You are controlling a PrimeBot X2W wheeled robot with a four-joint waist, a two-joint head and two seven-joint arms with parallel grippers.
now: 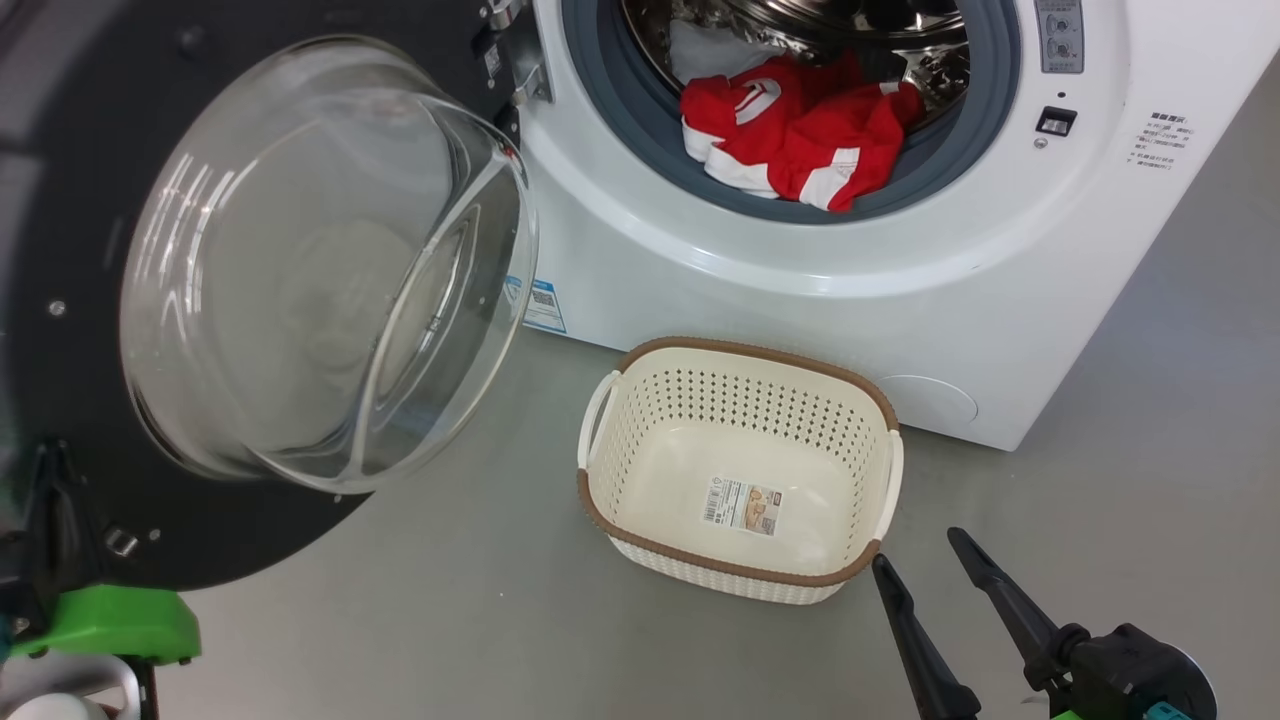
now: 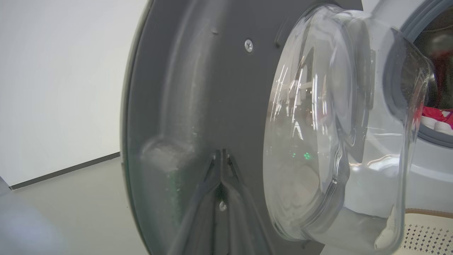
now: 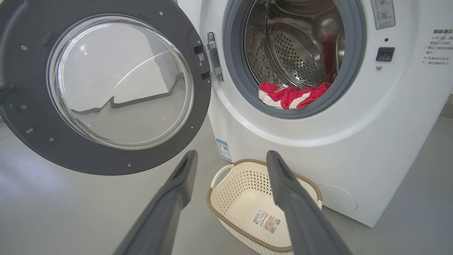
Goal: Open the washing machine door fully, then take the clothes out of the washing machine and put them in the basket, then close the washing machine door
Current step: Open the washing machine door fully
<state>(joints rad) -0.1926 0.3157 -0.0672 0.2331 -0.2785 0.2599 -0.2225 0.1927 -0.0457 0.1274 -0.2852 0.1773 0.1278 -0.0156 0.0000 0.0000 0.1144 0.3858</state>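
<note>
Our left pincer point(image 2: 221, 159) is pinched shut at the round black-rimmed glass door point(image 1: 330, 270), cream perforated plastic basket point(image 1: 740, 400) sits just left of our wide-open, empty right pincer point(image 1: 918, 548), red-and-white fabric clothes point(image 1: 800, 130) well ahead of it, so we might snag the grey rubber ring point(image 1: 610, 110).

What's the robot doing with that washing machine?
The robot is pushing the washing machine's door further open. The door is swung wide open, and the robot's shut left claw is right up against its inner side. The red clothes are still lying in the drum. The basket sits empty on the floor in front, and the open right claw hovers near it, holding nothing.
</note>
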